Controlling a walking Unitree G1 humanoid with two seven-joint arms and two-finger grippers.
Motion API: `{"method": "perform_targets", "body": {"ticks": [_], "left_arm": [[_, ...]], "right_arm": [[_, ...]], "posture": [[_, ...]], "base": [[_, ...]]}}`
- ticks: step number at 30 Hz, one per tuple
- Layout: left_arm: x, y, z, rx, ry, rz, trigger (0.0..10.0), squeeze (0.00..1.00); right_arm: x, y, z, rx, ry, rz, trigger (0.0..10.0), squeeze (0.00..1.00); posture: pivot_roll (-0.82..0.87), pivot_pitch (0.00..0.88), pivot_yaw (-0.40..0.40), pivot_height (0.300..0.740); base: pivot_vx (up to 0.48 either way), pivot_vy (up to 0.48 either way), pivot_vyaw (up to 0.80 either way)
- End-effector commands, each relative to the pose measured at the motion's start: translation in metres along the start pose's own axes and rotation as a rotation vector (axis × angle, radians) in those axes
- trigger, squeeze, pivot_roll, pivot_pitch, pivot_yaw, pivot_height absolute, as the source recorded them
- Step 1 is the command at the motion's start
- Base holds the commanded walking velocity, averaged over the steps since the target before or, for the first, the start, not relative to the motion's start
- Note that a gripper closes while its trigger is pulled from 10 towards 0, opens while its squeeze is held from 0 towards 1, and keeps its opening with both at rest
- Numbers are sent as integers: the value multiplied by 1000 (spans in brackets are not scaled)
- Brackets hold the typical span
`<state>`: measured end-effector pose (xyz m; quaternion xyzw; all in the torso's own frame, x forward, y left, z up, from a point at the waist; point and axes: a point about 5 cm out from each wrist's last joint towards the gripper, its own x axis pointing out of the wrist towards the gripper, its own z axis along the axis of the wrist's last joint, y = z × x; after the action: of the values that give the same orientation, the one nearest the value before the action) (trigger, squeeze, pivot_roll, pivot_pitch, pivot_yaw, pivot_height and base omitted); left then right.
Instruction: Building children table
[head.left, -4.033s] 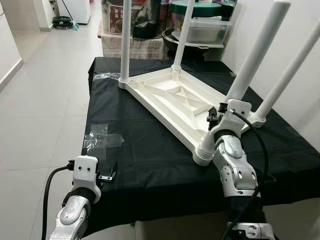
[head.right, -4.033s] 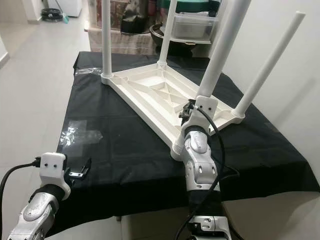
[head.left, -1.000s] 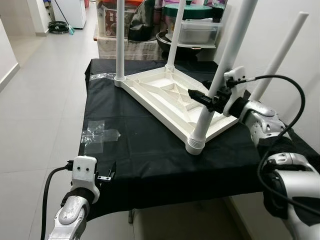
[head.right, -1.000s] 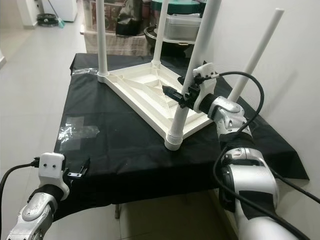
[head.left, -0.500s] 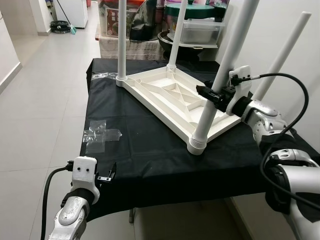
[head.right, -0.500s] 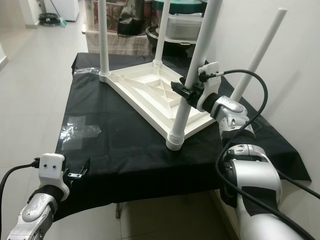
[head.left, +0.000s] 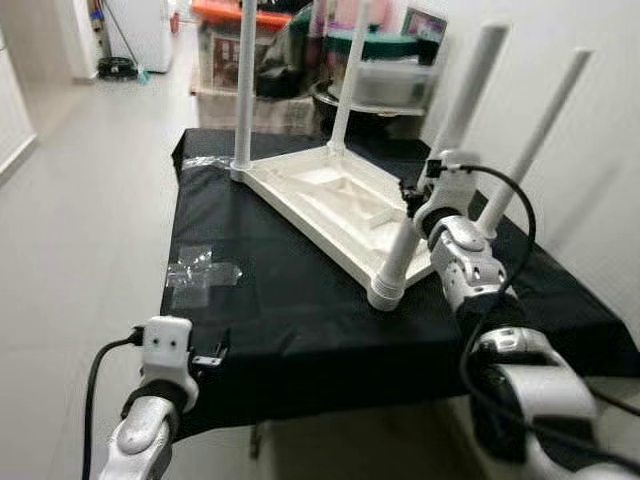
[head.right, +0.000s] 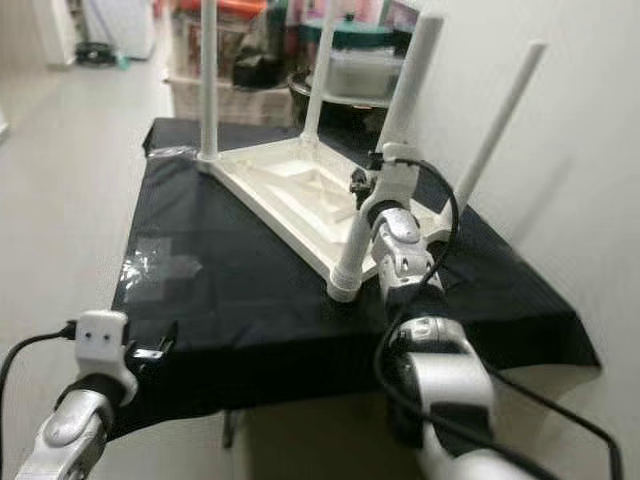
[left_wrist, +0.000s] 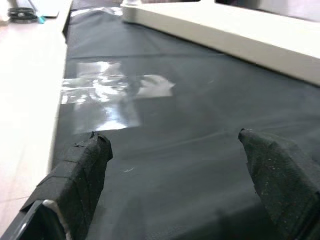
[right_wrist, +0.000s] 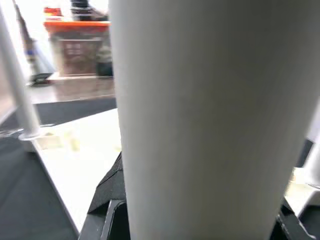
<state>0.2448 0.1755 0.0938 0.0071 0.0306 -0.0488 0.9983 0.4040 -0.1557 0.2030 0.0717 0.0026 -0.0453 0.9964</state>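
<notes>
A white children's table lies upside down on a black-covered table, with its legs pointing up. My right gripper is shut on the near leg, roughly a third of the way up from its base collar. In the right wrist view that leg stands between the black fingers. My left gripper hangs open and empty, low at the front left edge of the cloth. In the left wrist view its fingers are spread wide over the black cloth.
A patch of clear tape lies on the cloth at the left. Storage boxes and pots are stacked behind the table. A white wall runs close along the right side. Open tiled floor is on the left.
My right arm has swung in toward the table's front while the gripper stays on the near leg. The view has shifted a little and blurred. The left arm has not moved.
</notes>
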Motion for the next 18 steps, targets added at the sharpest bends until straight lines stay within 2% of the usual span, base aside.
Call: {"method": "perform_targets", "body": {"ticks": [1,2,3,5,14,18], "left_arm": [[0,-1,-2,14,6,-2,10000,0],[0,-1,-2,14,6,-2,10000,0],[1,-1,-2,15,6,3,10000,0],[1,-2,-2,14,6,6,10000,0],[-2,-2,-3,12,12,15,10000,0],[-2,-2,-4,9,15,18,10000,0]], "right_arm": [[-14,9,-50,15,181,-81,0,0],[-14,9,-50,15,181,-81,0,0],[-19,32,-57,27,207,-145,0,0],[-20,38,-57,25,212,-161,0,0],[-16,42,-54,10,230,-166,0,0],[-20,42,-44,7,217,-202,0,0]], "posture": [[56,0,-147,740],[56,0,-147,740],[62,0,-158,740],[64,0,-163,740],[62,0,-170,740],[56,0,-167,740]], "base": [[0,0,0],[0,0,0],[0,0,0],[0,0,0],[0,0,0],[0,0,0]]}}
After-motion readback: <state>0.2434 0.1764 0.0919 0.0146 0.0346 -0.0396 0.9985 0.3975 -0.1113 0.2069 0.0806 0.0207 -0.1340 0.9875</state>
